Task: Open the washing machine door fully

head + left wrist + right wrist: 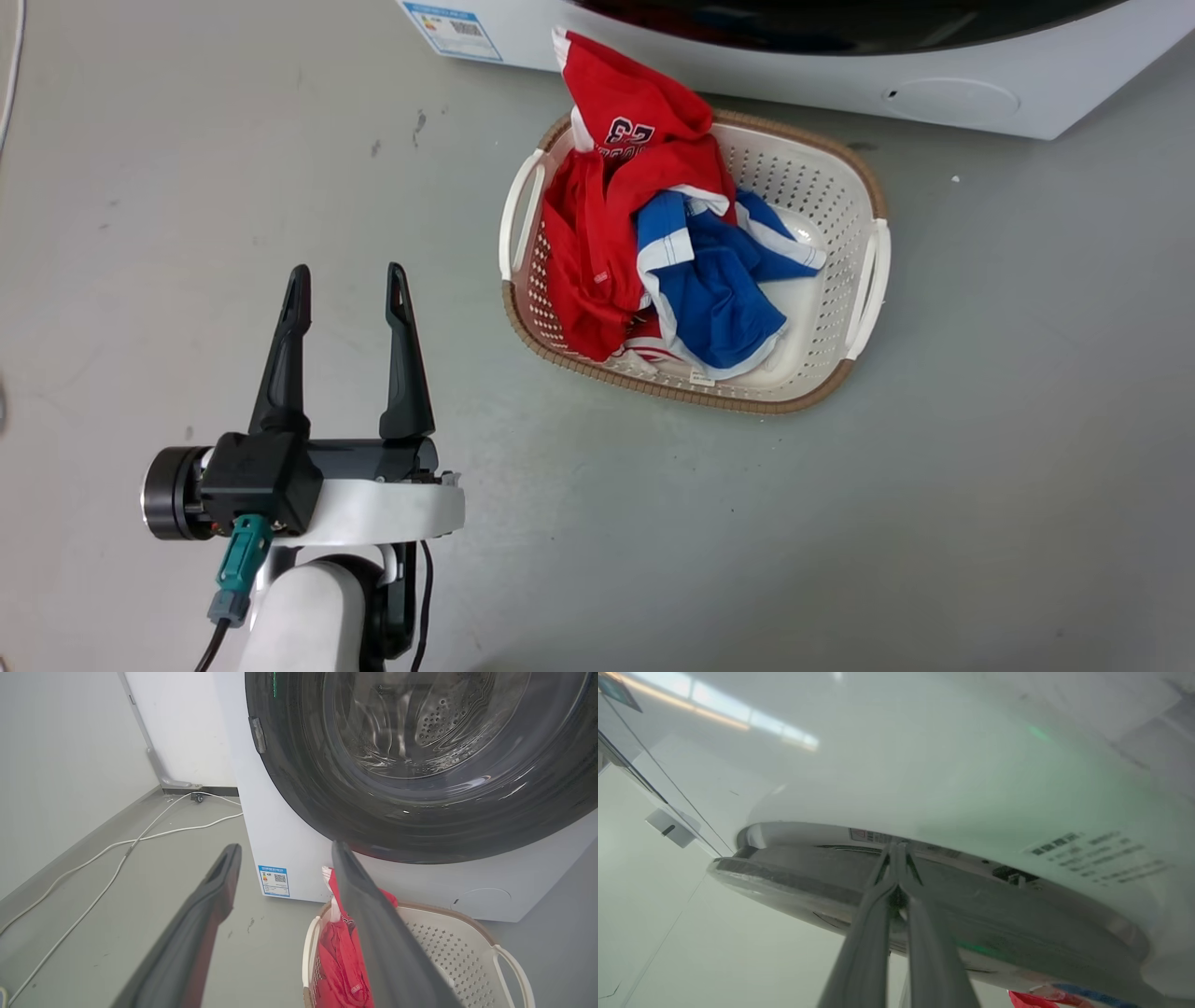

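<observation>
Hooking washing machine door [1017, 933] edge: right hand [898, 851] pinched narrow, tips in gap behind it; left hand [347, 280] wide, empty. Next: swing outward.

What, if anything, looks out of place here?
The red shirt spills over the basket rim toward the washing machine; the blue one lies inside. Loose white cables trail across the floor.

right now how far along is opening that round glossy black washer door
Done: the round glossy black washing machine door is slightly ajar, with a gap between it and the white box-shaped washing machine. In hand: right gripper, shut, tips at the door's rim. Remaining: the rest of the swing open.
</observation>
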### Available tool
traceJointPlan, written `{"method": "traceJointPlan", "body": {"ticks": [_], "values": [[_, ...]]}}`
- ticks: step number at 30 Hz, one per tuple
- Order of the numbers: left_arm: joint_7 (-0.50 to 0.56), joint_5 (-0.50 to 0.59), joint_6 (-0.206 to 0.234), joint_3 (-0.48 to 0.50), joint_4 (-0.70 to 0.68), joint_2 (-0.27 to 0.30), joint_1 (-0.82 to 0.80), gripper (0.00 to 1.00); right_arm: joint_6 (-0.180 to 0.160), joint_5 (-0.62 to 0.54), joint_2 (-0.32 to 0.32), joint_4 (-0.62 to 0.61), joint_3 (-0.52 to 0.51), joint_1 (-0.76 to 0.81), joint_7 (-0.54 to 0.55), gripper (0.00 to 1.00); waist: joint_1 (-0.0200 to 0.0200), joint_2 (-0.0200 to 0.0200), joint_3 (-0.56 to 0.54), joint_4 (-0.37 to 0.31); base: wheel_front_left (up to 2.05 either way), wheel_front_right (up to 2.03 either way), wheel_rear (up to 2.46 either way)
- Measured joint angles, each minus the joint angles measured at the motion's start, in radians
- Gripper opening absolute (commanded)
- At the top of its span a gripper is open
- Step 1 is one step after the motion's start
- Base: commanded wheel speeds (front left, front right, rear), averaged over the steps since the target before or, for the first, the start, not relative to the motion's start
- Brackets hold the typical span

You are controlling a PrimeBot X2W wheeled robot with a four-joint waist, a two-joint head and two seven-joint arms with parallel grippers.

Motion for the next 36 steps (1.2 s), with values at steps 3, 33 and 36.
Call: {"method": "traceJointPlan", "body": {"ticks": [3,33,36], "values": [[0.0,-0.002,0.004,-0.003,-0.001,0.0,-0.002,1.0,0.0,-0.022,-0.004,0.017,0.022,-0.029,0.018,0.0,0.0,0.0,0.011,0.006,0.0,0.0,0.0],[0.0,0.008,-0.001,0.023,0.018,0.0,0.02,1.0,-0.001,0.019,0.041,-0.3,0.123,0.329,0.204,0.0,-0.0001,0.0,-0.049,-0.041,0.0,0.0,0.0],[0.0,0.009,-0.002,0.029,0.018,0.0,0.025,1.0,-0.001,0.028,0.055,-0.351,0.127,0.391,0.206,0.0,-0.0002,0.0,-0.062,-0.047,0.0,0.0,0.0]]}}
